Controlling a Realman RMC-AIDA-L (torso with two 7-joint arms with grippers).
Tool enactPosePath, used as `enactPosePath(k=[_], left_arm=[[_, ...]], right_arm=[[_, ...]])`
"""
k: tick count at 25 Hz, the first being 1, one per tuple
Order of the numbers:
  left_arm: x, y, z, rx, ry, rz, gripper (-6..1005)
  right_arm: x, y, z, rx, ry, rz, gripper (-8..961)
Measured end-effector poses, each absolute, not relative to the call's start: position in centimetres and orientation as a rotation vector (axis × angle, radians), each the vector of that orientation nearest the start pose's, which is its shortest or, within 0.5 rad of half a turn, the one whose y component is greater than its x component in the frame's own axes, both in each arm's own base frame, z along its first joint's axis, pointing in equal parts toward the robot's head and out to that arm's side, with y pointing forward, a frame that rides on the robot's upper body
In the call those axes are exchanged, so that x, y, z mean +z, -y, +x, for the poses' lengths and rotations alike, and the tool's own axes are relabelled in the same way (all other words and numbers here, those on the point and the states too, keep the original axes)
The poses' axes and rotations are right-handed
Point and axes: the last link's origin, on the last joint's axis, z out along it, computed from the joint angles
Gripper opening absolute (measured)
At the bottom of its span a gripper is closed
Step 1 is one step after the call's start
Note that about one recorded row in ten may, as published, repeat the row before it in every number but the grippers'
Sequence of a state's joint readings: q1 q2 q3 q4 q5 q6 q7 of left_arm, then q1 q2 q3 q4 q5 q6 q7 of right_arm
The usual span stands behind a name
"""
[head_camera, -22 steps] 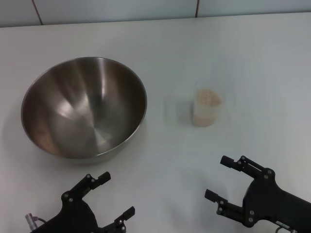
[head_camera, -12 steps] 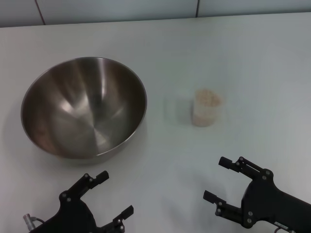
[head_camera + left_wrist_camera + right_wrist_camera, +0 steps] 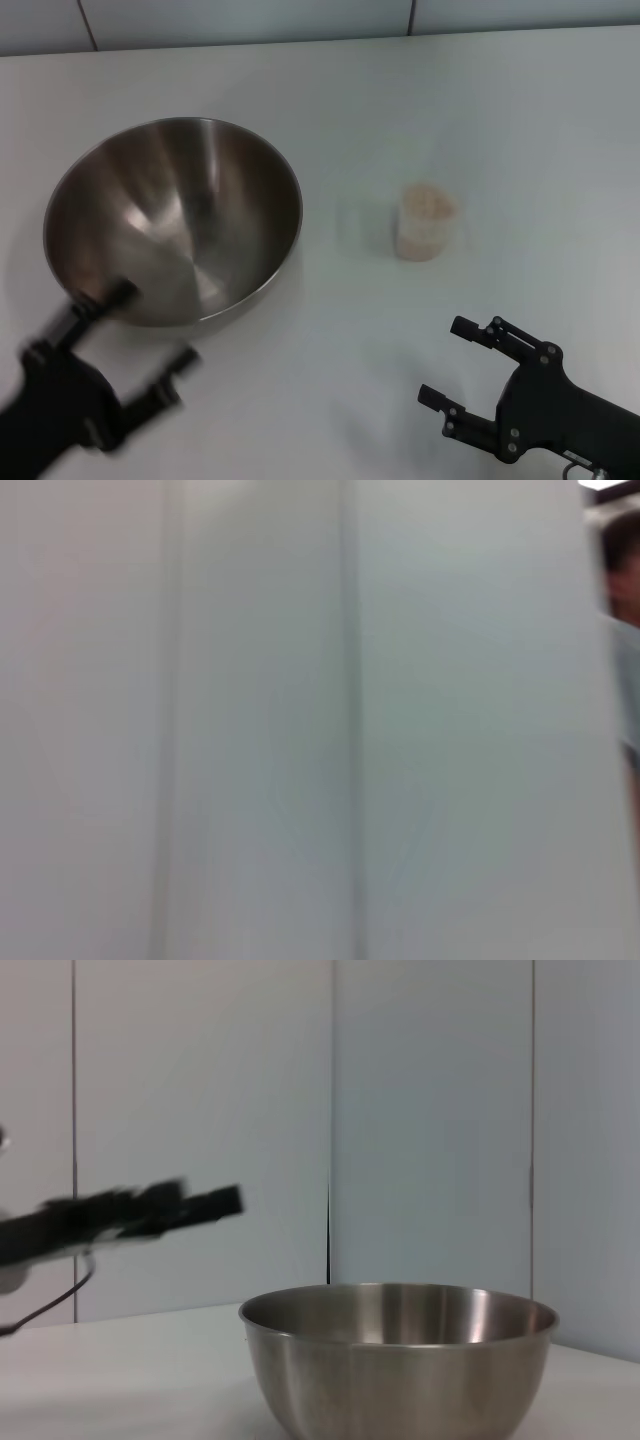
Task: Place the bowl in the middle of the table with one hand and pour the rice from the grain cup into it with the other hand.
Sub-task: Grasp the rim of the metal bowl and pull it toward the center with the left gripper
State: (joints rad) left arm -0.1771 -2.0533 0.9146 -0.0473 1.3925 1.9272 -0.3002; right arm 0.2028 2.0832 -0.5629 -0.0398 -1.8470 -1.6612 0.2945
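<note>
Stainless-steel mixing bowl (image 3: 172, 220): stood upright on the left part of the white table (image 3: 520, 120), well off the middle, inside bare and shiny. Not yet gripped.

Grain cup (image 3: 427, 222): small clear plastic tumbler, upright, right of the bowl and apart from it, filled nearly to the brim with rice (image 3: 428, 201). Untouched.

Left gripper (image 3: 125, 345): black, blurred with motion, at the bowl's near rim; prongs spread wide, one up against the rim, the other lower and nearer; nothing held. Whether it touched the steel could not be told.

Right gripper (image 3: 447, 360): black, low at the near right, short of the cup; prongs wide apart, empty.

Risks, as judged: the bowl's wall was smooth and curved, so a hurried pinch on the rim could slip, or shove the bowl instead of gripping it. Slid too far right, it could knock the light, full cup and scatter grains. A squeeze on thin plastic might buckle it and spill.
</note>
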Motion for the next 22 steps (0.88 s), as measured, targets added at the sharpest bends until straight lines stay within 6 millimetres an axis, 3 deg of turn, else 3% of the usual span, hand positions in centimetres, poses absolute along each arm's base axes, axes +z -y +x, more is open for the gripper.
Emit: enactPosePath(k=[2,3,6,8,9,11,14,22], left_arm=[[-3.7,-15.0,-30.3,-1.225,0.264,-2.195,862],[-1.1,-18.0,-30.9,-1.265,0.34,-2.094,861],[1.9,-21.8,-31.4,-1.235,0.393,-2.108,861],[4.6,-25.7,-30.8,-1.112,0.45,-2.192,861],[4.6,-25.7,-30.8,-1.112,0.45,-2.192,861],[5.8,-28.3,-29.6,-0.984,0.488,-2.245,861],[6.7,-30.7,-28.5,-0.794,0.57,-2.256,861],[7.8,-33.3,-26.3,-0.45,0.692,-2.274,862]], right_arm=[[-7.0,-16.8,32.0,0.925,-0.269,-2.395,768],[-7.0,-16.8,32.0,0.926,-0.268,-2.396,768],[-7.0,-16.8,31.9,0.926,-0.267,-2.396,768],[-6.9,-16.9,31.9,0.926,-0.265,-2.397,768],[-6.9,-16.9,31.9,0.926,-0.265,-2.397,768],[-6.9,-16.8,32.0,0.925,-0.265,-2.397,768],[-6.9,-16.7,32.0,0.923,-0.27,-2.396,768],[-6.8,-16.6,32.2,0.917,-0.273,-2.395,768]])
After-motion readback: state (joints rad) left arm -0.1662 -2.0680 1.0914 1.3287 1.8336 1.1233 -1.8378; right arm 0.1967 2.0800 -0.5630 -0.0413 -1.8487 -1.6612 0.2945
